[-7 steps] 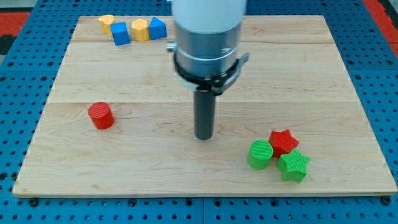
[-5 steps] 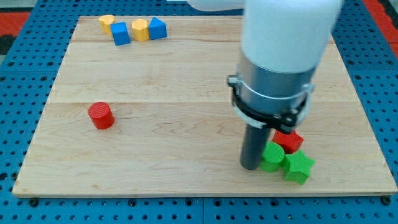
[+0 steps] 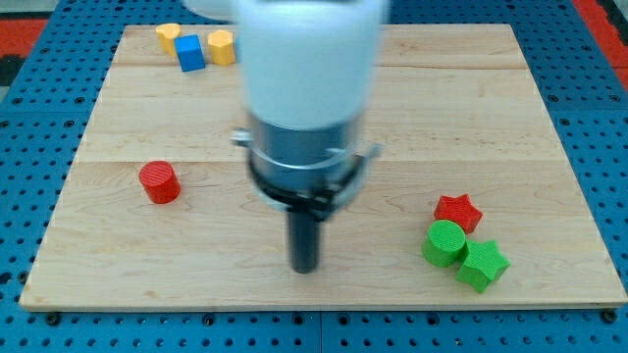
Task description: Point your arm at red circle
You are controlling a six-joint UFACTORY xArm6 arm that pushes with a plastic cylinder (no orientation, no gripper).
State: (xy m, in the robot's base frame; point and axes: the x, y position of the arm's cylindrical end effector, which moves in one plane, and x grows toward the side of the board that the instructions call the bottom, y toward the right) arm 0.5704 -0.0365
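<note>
The red circle (image 3: pixel 159 182) stands on the wooden board (image 3: pixel 196 118) at the view's left, about mid-height. My tip (image 3: pixel 305 268) is moving just over the board near the view's bottom centre, well to the right of the red circle and below it, apart from every block. The arm is blurred.
A red star (image 3: pixel 458 212), a green circle (image 3: pixel 444 242) and a green star (image 3: pixel 482 265) cluster at the view's lower right. A yellow block (image 3: pixel 169 37), a blue cube (image 3: pixel 191 52) and a yellow block (image 3: pixel 221 45) sit at the top left; the arm hides what lies to their right.
My tip went right to the green circle and nudged the lower-right cluster slightly right, then swung back left to the bottom centre. The red circle has not moved.
</note>
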